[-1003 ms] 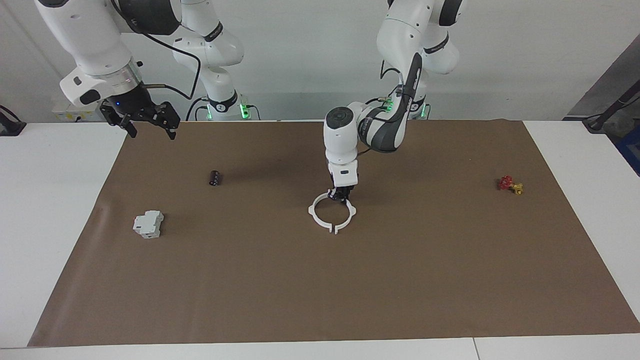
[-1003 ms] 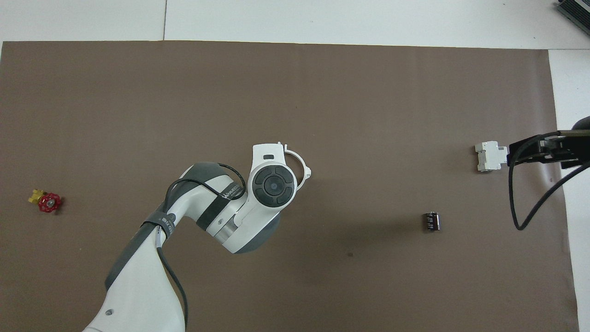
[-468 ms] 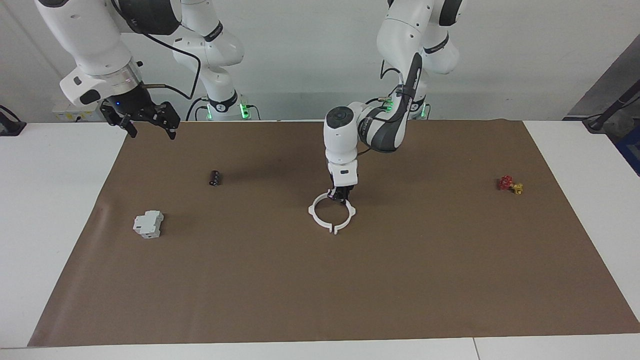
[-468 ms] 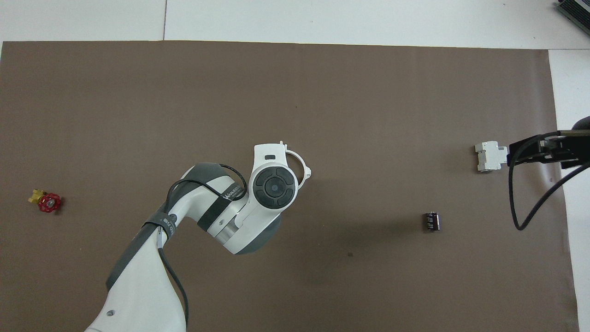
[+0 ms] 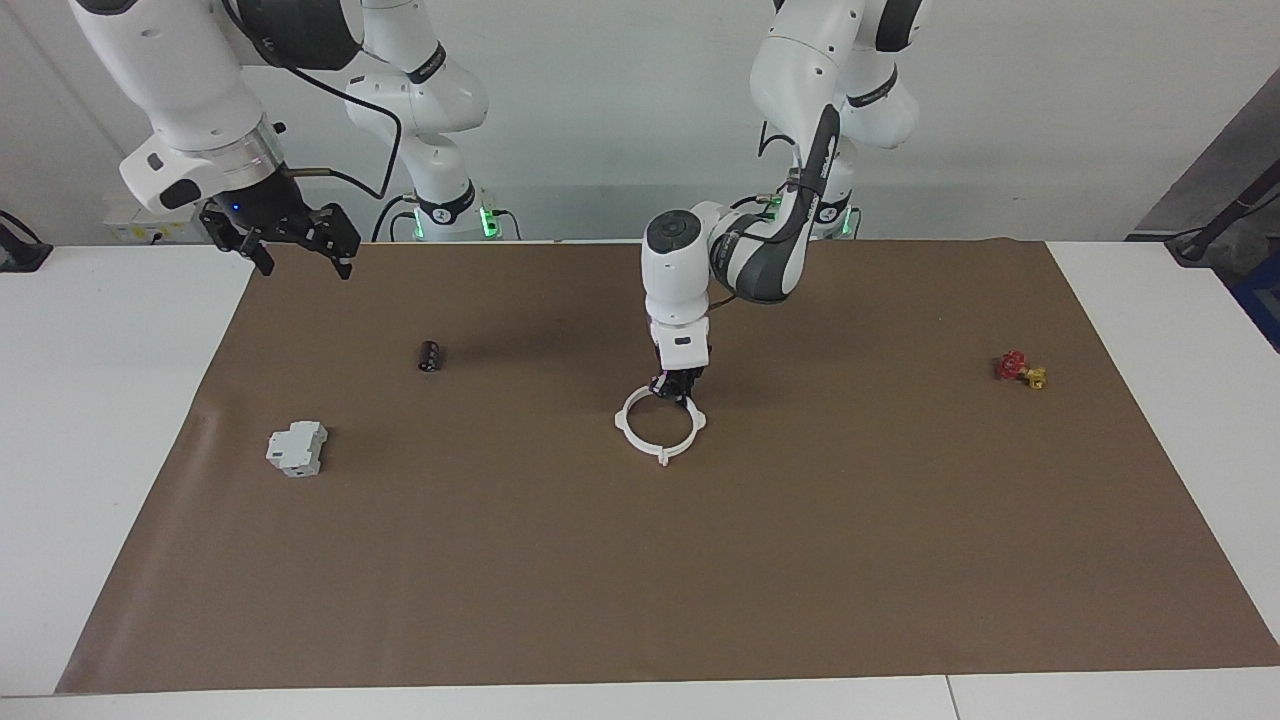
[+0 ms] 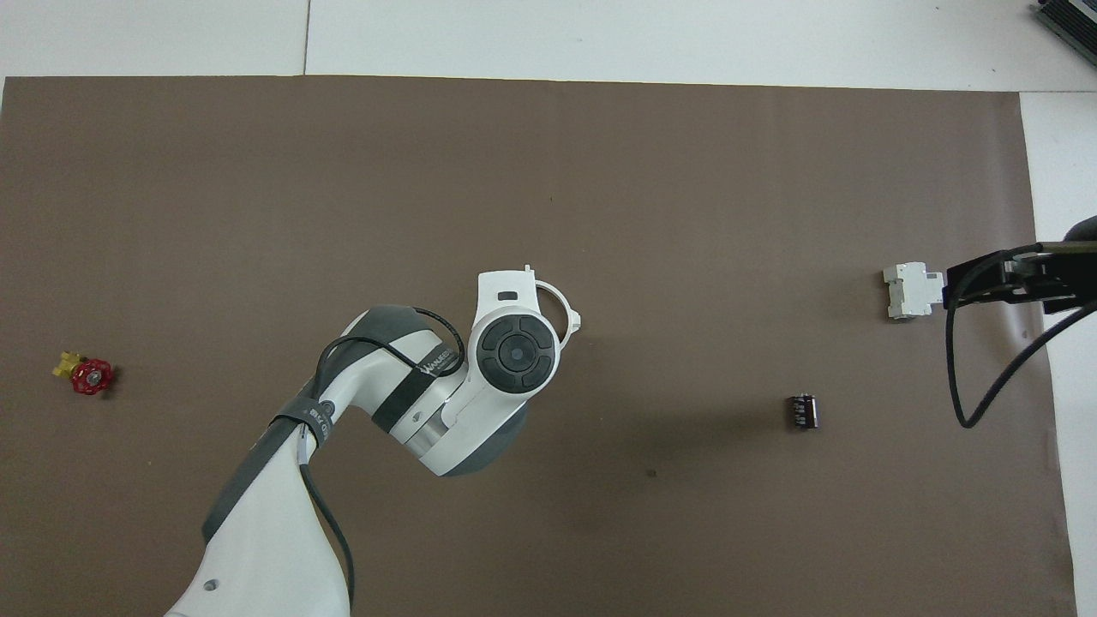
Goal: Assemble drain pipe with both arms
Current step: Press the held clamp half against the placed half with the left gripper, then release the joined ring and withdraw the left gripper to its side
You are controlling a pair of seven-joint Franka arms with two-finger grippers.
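The facing view shows the left gripper [image 5: 677,388] clamped on the closed drain pipe [image 5: 636,441] mid-tabletop, mostly wrist-hidden overhead; the right gripper [image 5: 290,240] waits spread at the mat's [image 5: 640,560] edge.

A plain matte brown paper sheet [image 5: 700,560] covers a white table [image 5: 100,420]. On the sheet, the thin plastic drain pipe ring [image 5: 640,440] is plain white all round. The small blocky box [image 5: 296,448] is grey-white, and the little cylinder [image 5: 430,356] is black with faint reddish stripes in the overhead view. A tiny valve [image 5: 1020,369] has a red handwheel and a yellow body. Both jointed arms are glossy white with black bands and dark grey joint panels, trailing black cables; green lights glow at their bases. The left gripper [image 5: 678,392] is white with black fingers and the right gripper [image 5: 285,240] is black, the latter with a small blue light.
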